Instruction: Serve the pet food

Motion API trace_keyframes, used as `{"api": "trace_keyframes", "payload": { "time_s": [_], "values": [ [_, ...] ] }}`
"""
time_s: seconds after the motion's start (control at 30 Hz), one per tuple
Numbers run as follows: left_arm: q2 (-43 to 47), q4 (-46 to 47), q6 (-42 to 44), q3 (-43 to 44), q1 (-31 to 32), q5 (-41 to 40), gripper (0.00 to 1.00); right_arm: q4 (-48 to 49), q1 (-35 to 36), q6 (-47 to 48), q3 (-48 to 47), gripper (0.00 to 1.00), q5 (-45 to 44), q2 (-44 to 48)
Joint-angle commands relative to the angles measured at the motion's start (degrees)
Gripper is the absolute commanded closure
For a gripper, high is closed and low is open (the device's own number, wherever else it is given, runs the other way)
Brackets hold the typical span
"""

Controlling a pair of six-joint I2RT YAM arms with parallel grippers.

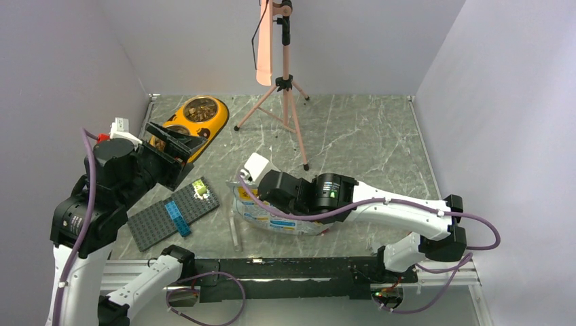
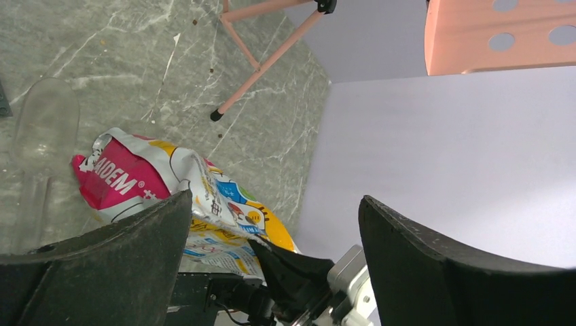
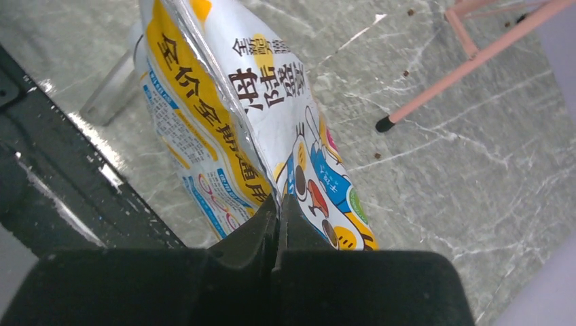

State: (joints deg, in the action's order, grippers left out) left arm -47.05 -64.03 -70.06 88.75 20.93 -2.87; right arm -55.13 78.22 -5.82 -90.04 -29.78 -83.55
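Observation:
The pet food (image 1: pixel 201 109) is brown kibble lying in the steel bowls of the yellow double dish (image 1: pixel 216 128) at the back left. A few stray pellets (image 3: pixel 409 12) lie on the table. My right gripper (image 3: pixel 278 204) is shut on the edge of the cartoon-printed bag (image 3: pixel 231 115), which rests tilted on the table (image 1: pixel 289 224). The bag also shows in the left wrist view (image 2: pixel 156 180). My left gripper (image 2: pixel 275 204) is open and empty. It is raised beside the near end of the dish (image 1: pixel 178 141).
A clear plastic scoop (image 2: pixel 41 129) lies on the table left of the bag (image 1: pixel 233 229). A pink tripod (image 1: pixel 285 102) stands at the back middle. A dark grey baseplate (image 1: pixel 159 221) with a blue brick (image 1: pixel 178 217) lies front left.

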Motion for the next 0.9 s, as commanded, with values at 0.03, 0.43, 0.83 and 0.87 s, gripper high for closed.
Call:
{"api": "trace_keyframes", "payload": {
  "time_s": [0.03,0.43,0.83,0.87],
  "values": [
    [-0.6,2.5,1.3,1.6,-0.2,0.6,0.06,0.7,-5.6,-2.7,-2.2,1.00,-7.9,4.4],
    [-0.9,3.9,2.2,0.5,-0.2,2.3,0.06,-1.6,-27.7,4.0,-11.2,1.00,-8.2,5.0],
    [-3.5,4.1,6.1,3.3,-0.9,6.9,0.06,-3.4,-38.1,6.1,-15.3,1.00,-14.1,0.9],
    [-3.8,4.0,6.4,3.6,-1.1,7.4,0.06,-3.9,-38.3,5.9,-16.6,1.00,-13.9,-0.2]
  ]
}}
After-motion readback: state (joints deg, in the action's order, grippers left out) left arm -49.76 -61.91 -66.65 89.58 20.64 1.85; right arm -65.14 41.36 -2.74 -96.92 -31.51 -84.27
